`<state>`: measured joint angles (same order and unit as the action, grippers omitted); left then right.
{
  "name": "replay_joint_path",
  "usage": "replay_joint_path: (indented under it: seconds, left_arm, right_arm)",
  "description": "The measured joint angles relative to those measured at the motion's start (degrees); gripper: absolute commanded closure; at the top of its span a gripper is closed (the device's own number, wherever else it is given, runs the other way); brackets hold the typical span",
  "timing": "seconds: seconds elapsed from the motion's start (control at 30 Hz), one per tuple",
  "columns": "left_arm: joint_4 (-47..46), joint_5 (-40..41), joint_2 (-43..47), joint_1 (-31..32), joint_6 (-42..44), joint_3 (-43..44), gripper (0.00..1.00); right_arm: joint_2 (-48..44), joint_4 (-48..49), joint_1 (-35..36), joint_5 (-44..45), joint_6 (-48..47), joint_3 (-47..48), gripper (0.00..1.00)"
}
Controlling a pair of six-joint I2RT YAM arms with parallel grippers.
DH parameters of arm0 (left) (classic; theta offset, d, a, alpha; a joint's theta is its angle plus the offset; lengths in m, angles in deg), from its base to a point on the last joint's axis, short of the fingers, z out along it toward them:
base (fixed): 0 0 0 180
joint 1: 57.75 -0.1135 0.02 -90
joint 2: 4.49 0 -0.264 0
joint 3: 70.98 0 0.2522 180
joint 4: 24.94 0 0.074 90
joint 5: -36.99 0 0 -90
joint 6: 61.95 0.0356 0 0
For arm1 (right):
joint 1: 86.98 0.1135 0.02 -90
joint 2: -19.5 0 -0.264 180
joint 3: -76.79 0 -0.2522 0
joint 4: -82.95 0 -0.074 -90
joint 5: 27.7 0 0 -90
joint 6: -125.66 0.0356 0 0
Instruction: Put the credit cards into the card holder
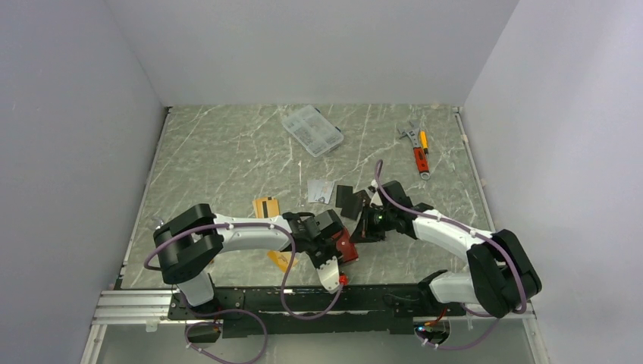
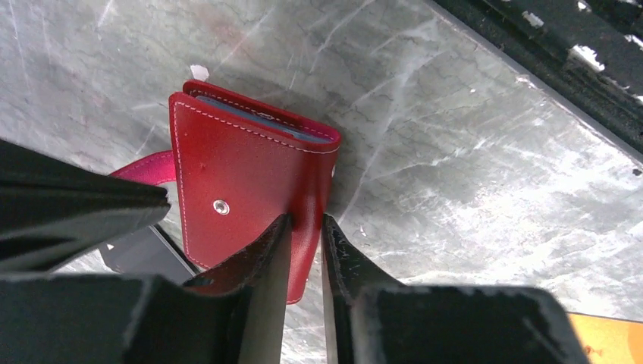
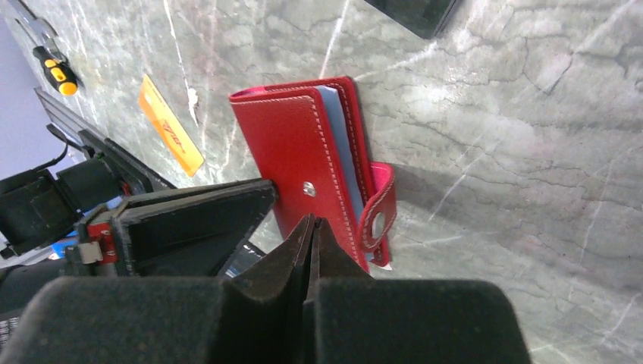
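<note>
The red card holder [image 2: 243,167] lies folded on the marble table, its snap tab [image 3: 379,216] hanging loose and light blue pockets showing at its edge. My left gripper [image 2: 305,221] is shut on the holder's folded edge, one finger on each side. My right gripper [image 3: 312,222] is shut with nothing between its fingers, its tips against the holder's cover [image 3: 292,148] just below the snap. One orange card [image 1: 265,205] lies just behind the left arm. Another orange card [image 3: 170,125] lies near the front rail. A silver card [image 1: 321,189] lies behind the grippers. A dark glossy flat piece [image 2: 144,254] shows under the holder's corner.
Two black cards lie just behind the grippers. A clear compartment box [image 1: 311,130] sits at the back. Hand tools, among them an orange-handled screwdriver [image 1: 418,155], lie at the back right. The black front rail [image 2: 576,68] runs close by the holder.
</note>
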<state>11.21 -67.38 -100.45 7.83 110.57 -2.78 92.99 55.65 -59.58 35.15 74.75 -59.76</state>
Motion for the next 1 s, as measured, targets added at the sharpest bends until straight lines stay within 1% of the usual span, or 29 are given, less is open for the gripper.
replay_joint_path:
  seconds: [0.13,0.2,0.33,0.4,0.53,0.73,0.9,1.0]
  left_arm:
    - [-2.1,-0.5,0.1,0.0,0.9,-1.3,0.81]
    - [-3.2,-0.6,0.5,0.0,1.0,-2.2,0.82]
    - [-4.6,-0.8,1.0,-0.1,1.5,-3.4,0.82]
    - [-5.0,-0.8,1.0,-0.1,1.9,-3.7,0.82]
    - [-5.9,-0.8,1.3,-0.1,2.4,-4.4,0.83]
    - [-5.9,-0.7,1.2,-0.1,2.5,-4.4,0.84]
    - [-5.9,-0.7,1.2,-0.1,2.8,-4.4,0.85]
    - [-5.9,-0.5,1.2,0.0,2.9,-4.4,0.85]
  right_arm:
    - [0.0,-4.2,0.0,1.2,-1.2,4.1,0.75]
    - [0.0,-6.9,0.0,2.3,-2.1,6.8,0.67]
    - [-0.3,-14.3,0.6,7.2,-5.0,14.0,0.58]
    - [-0.3,-18.0,1.4,10.6,-6.2,17.8,0.55]
    - [0.8,-23.5,4.7,16.9,-8.3,23.6,0.54]
    - [6.0,-29.6,10.1,23.7,-9.6,25.4,0.57]
    - [6.8,-31.9,10.8,26.7,-9.8,25.4,0.64]
    - [6.8,-31.9,10.8,26.9,-10.0,25.4,0.66]
